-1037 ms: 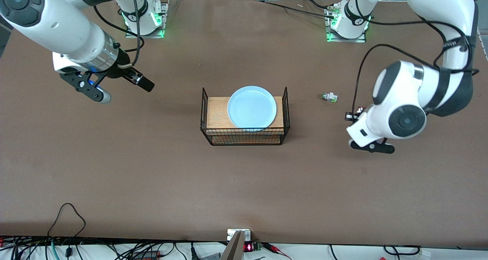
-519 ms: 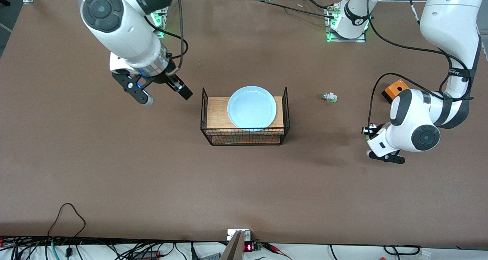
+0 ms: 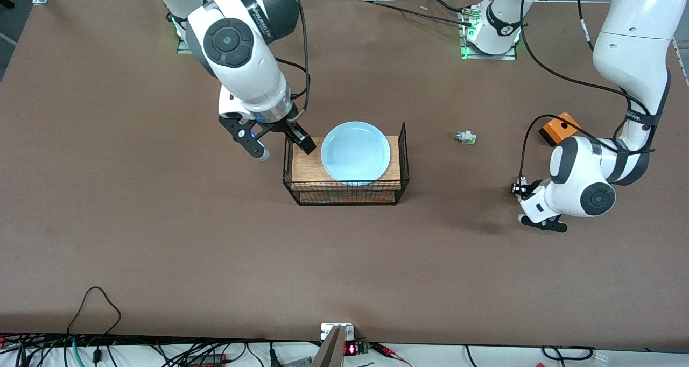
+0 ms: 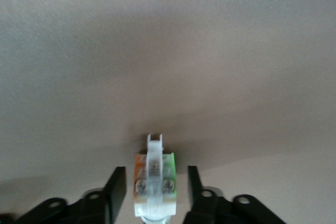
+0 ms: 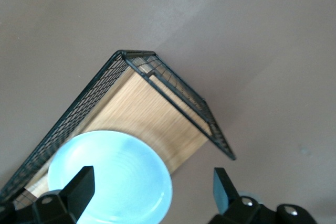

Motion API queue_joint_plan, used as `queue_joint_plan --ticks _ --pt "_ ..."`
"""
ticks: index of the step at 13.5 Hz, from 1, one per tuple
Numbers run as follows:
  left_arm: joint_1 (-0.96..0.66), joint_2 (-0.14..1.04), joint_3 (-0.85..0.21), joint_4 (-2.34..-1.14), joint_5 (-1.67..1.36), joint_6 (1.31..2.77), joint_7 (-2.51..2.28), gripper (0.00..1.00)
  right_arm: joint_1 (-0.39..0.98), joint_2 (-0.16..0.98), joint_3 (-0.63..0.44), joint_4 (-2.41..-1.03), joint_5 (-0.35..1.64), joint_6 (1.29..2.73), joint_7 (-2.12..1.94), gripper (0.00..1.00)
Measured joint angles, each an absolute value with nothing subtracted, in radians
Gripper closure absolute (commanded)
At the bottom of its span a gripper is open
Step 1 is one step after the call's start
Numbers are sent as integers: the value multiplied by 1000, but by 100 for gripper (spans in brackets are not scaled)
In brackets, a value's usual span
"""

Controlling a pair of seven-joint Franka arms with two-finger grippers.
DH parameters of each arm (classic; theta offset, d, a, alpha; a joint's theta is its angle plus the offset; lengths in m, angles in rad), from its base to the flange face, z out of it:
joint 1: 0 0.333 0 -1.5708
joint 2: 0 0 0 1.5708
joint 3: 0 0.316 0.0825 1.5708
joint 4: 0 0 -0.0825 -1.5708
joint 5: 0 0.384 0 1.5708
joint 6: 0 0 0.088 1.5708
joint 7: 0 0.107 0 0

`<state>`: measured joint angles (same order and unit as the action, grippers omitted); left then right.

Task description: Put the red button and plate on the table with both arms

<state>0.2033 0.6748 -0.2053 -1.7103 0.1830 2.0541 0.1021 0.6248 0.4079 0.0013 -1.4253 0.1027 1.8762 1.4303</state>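
Hovering low over the large matte brown table (image 3: 215,248) toward the left arm's end, the left gripper (image 3: 541,223) is bracketing the tiny white-bodied push-button switch with the green patch (image 4: 155,182). In the left wrist view its black fingers (image 4: 116,187) are standing a little apart from the switch on either side, with a gap showing at each, so the jaws are partly open and gripping nothing. The red cap itself is not showing from that angle. The switch appears to be resting on the tabletop, so the button half of the job is looking done, or very nearly.

The right gripper (image 3: 284,150) is hanging over the end of the black wire-sided crate with the wooden board top (image 3: 344,195) that lies near the middle of the table. Its fingers are spread wide and holding nothing. The round, shallow, light-blue plate (image 3: 355,152) is still lying flat on the crate's board, just beside that gripper, untouched as far as the views show.

What is remaining, then, is the plate: gripping its rim, lifting it clear of the wire sides and setting it on the table. A similar white-and-green switch (image 3: 465,137) is sitting on the table between the crate and the left arm, and it is no part of the job.
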Motion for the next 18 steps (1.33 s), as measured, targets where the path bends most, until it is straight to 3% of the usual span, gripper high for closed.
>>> queue_joint_plan --ticks 4,10,12,15,18 --pt "209 599 -256 -1599 183 1820 132 0 661 463 1 -1426 78 1919 1474 0" --pt "207 490 -363 -1314 181 1475 131 0 765 563 1 -1425 -49 1954 1533 0" --pt "205 449 -369 -1271 161 1434 129 0 767 563 1 -1424 -49 1959 1536 5" --pt "156 348 -269 -1314 90 1530 64 0 773 564 0 -1424 -49 1960 1538 11" --pt "77 160 -167 -1565 67 1701 32 0 783 577 0 -1424 -70 1960 1539 23"
